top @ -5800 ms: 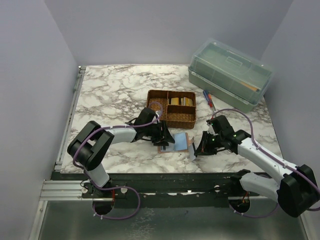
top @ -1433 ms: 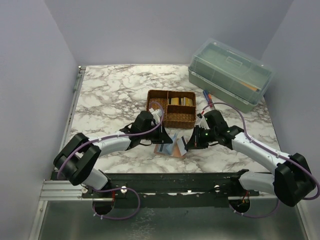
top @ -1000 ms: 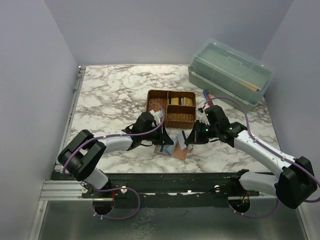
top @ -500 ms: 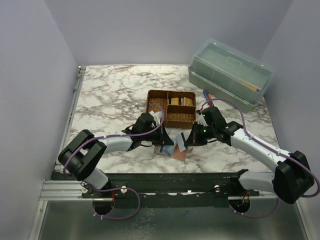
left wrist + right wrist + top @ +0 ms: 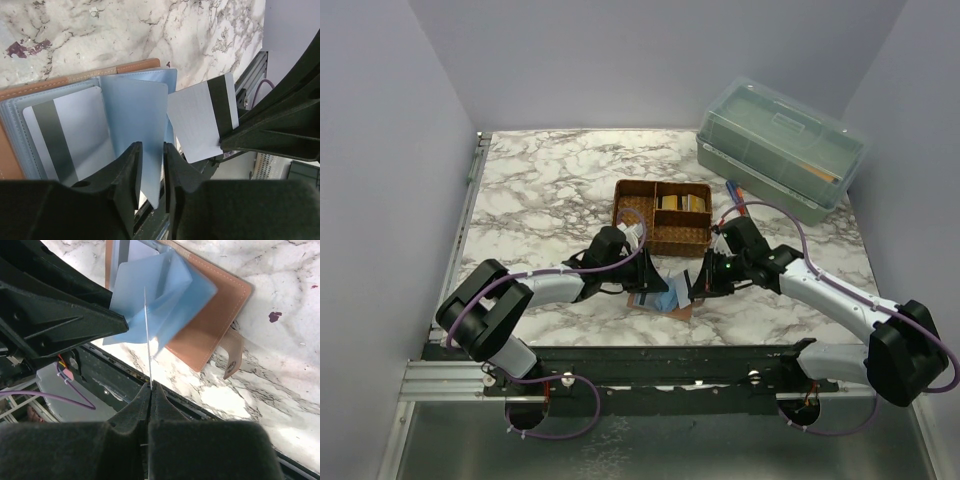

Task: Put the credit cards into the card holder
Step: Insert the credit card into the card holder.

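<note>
The tan card holder (image 5: 665, 298) lies open near the table's front edge, its bluish pockets (image 5: 160, 295) fanned upward and its snap tab (image 5: 231, 352) hanging out. One striped credit card (image 5: 67, 137) sits in a pocket. My left gripper (image 5: 151, 147) has its jaws slightly apart around a raised blue pocket flap (image 5: 137, 120). My right gripper (image 5: 150, 385) is shut on a second credit card (image 5: 200, 120), seen edge-on (image 5: 147, 335) in the right wrist view, with its tip at the fanned pockets. In the top view both grippers (image 5: 648, 283) (image 5: 698, 285) flank the holder.
A brown woven divided tray (image 5: 663, 215) stands just behind the holder. A translucent green box (image 5: 780, 148) is at the back right, with red and blue pens (image 5: 737, 198) beside it. The black rail (image 5: 125, 375) runs along the table's near edge under the grippers.
My right gripper brought its card left and slightly up to the holder's pockets. My left gripper's jaws went from half open to slightly parted around the flap.
</note>
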Controlling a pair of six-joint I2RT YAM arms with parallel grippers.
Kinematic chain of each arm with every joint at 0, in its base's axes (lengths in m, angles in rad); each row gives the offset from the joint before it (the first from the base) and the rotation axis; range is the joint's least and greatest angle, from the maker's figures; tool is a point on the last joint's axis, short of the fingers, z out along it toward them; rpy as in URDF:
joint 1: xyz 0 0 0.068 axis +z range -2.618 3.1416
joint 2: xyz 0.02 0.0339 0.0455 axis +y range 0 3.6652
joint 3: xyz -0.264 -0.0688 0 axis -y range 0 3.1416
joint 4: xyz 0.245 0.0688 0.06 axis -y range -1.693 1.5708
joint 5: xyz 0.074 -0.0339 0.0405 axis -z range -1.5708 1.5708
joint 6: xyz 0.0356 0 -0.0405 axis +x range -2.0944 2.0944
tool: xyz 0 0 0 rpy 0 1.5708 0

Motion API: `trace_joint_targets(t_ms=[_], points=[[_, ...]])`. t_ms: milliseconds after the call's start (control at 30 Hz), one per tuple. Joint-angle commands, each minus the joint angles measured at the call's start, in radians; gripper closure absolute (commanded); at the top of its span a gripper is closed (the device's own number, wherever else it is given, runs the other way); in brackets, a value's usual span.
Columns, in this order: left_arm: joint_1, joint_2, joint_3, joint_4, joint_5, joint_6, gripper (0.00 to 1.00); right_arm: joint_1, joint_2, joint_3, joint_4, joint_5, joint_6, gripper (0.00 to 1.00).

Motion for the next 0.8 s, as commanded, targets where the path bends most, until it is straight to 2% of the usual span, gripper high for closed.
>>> trace_joint_targets(t_ms=[0, 100, 233, 367, 500, 600, 767], points=[[0.009, -0.020, -0.012, 0.022, 0.036, -0.008, 0.67, 0.011, -0.007, -0.017, -0.051, 0.037, 0.009, 1.00], [0.013, -0.031, -0.017, 0.022, 0.030, -0.011, 0.66, 0.013, -0.022, -0.028, -0.058, 0.039, 0.013, 1.00], [0.032, -0.025, -0.027, 0.012, 0.020, -0.025, 0.75, 0.013, -0.031, -0.042, -0.064, 0.040, 0.021, 1.00], [0.051, -0.025, -0.015, -0.079, -0.020, -0.011, 0.82, 0.017, -0.036, -0.058, -0.045, 0.031, 0.029, 1.00], [0.054, -0.073, 0.002, -0.212, -0.105, 0.042, 0.81, 0.020, -0.034, -0.073, 0.018, -0.018, 0.030, 1.00], [0.054, -0.099, 0.019, -0.306, -0.168, 0.084, 0.73, 0.027, -0.041, -0.078, 0.063, -0.039, 0.038, 1.00], [0.054, -0.091, 0.027, -0.365, -0.206, 0.101, 0.68, 0.030, -0.063, -0.039, 0.043, -0.020, 0.023, 1.00]])
